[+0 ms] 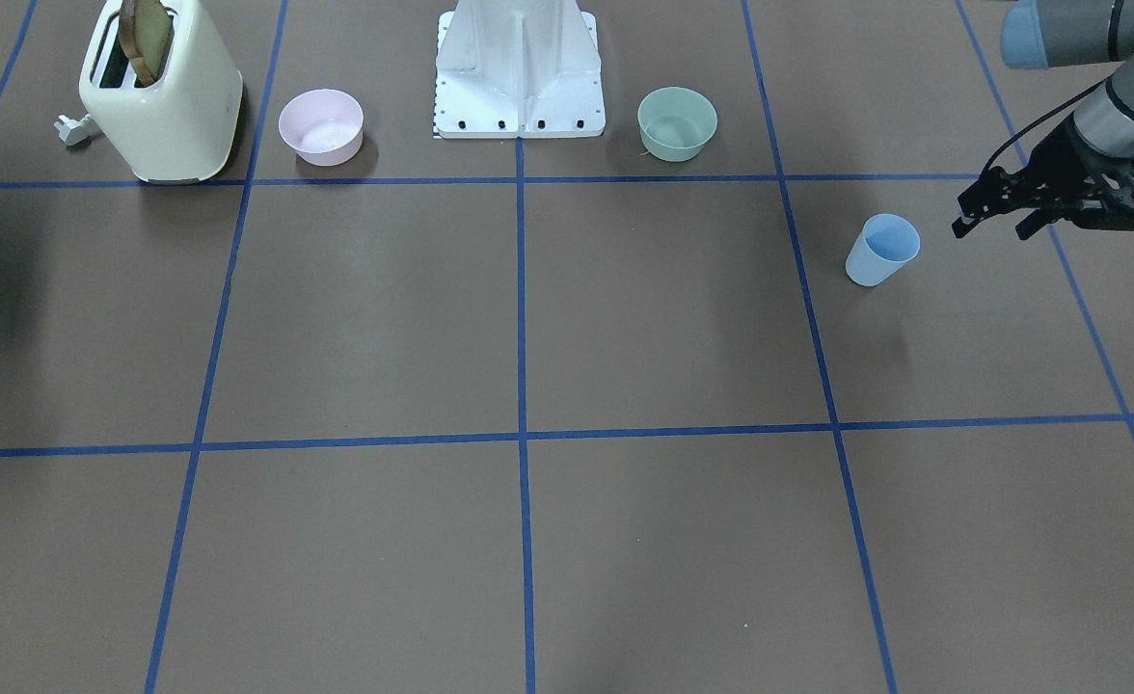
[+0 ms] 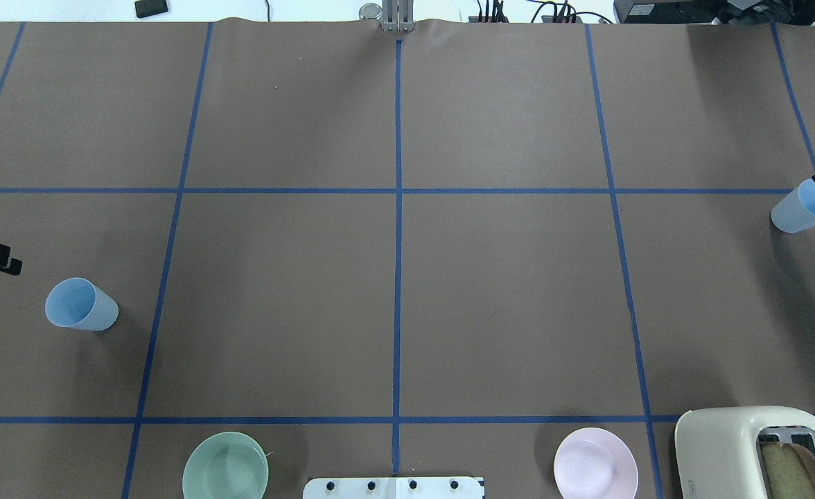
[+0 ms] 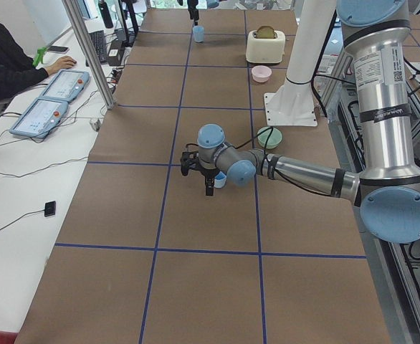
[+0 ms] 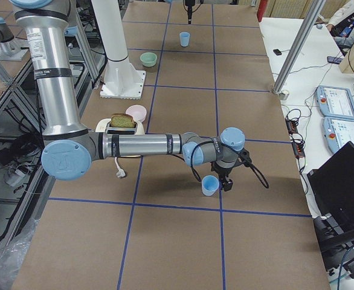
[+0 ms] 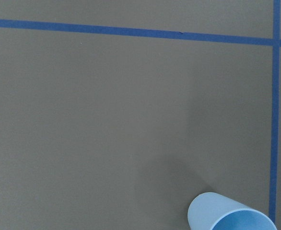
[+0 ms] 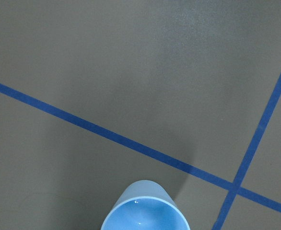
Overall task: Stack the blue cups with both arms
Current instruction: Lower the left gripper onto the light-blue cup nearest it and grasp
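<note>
Brown paper ruled with blue tape covers the table (image 2: 504, 298). Near the table's left end the left gripper (image 1: 993, 227) hangs above it, its two fingers spread apart with nothing between them. The left cup (image 1: 881, 250) stands upright, mouth up, just beside that gripper on its inboard side and clear of the fingers. The left wrist view catches only part of the cup, at its lower right corner.

At the opposite end the right gripper (image 4: 225, 181) hangs low. The right cup (image 2: 806, 206) stands upright just beside it, on the side toward the robot. In the overhead view one fingertip overlaps this cup's rim, but I cannot tell whether it touches. These fingers are apart. The right wrist view has the cup's mouth at its bottom edge.

The two cups are well apart. Back toward the robot from the right gripper sits a toaster (image 1: 167, 106) with bread (image 1: 146, 39) in a slot, and a pink bowl (image 1: 321, 126) beside it. A green bowl (image 1: 677, 123) sits back from the left gripper, and the pedestal (image 1: 519, 87) stands between the bowls.
</note>
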### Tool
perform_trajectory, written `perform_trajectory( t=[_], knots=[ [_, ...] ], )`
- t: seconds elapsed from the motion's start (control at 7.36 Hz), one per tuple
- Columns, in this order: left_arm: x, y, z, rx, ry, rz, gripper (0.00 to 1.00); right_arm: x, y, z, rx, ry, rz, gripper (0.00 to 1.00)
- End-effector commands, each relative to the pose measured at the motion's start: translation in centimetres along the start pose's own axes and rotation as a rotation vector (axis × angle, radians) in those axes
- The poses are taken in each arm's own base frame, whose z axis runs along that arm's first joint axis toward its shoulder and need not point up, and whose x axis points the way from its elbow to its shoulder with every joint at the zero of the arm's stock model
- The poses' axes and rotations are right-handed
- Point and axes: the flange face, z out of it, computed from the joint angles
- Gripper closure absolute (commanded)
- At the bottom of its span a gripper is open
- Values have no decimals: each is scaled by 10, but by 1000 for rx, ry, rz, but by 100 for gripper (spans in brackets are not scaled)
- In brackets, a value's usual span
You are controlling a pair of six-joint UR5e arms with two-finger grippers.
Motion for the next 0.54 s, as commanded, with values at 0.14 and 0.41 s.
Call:
perform_trajectory(
  t=[0.14,0.41],
  knots=[
    [7,20,13,-15,25,30,2,-2,-1,-2,3,-2,-1,0],
    [22,22,26,-20,22,3,3,-1,-1,-1,2,-2,-5,0]
  ],
)
